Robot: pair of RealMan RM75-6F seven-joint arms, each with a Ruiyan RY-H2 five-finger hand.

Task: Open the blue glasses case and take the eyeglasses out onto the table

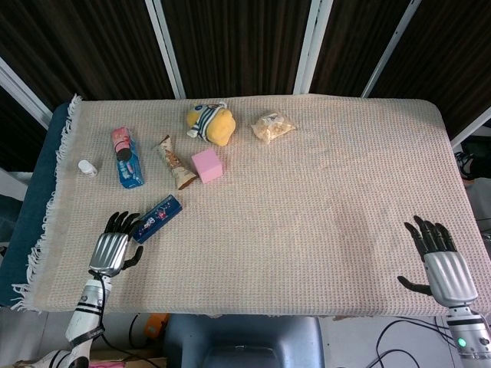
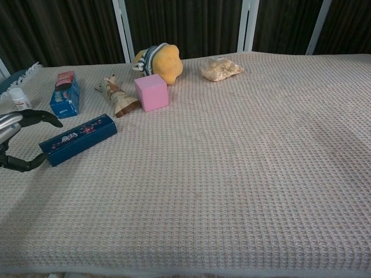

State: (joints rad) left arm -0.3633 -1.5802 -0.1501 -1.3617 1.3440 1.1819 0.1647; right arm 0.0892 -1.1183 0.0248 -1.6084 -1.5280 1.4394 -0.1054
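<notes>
Beige woven cloth (image 1: 322, 192) over a table, dark curtains behind. Blue glasses case (image 1: 155, 218) still closed, just below the pink cube (image 1: 206, 165). Left hand (image 1: 113, 245) empty, fingers spread, beside the case's near end; right hand (image 1: 439, 264) open and empty, well apart. Risk: case sliding away if nudged. Eyeglasses hidden inside; clasp side unreadable; left hand partly cropped in chest view.

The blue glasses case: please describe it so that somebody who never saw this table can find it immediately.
Look at the left half of the cloth-covered table, in front of the pink cube and the brown-and-cream snack packet. The blue glasses case lies there closed, right by the left robot hand. It is the only long, flat, dark blue box, with small lettering on its lid.
</notes>
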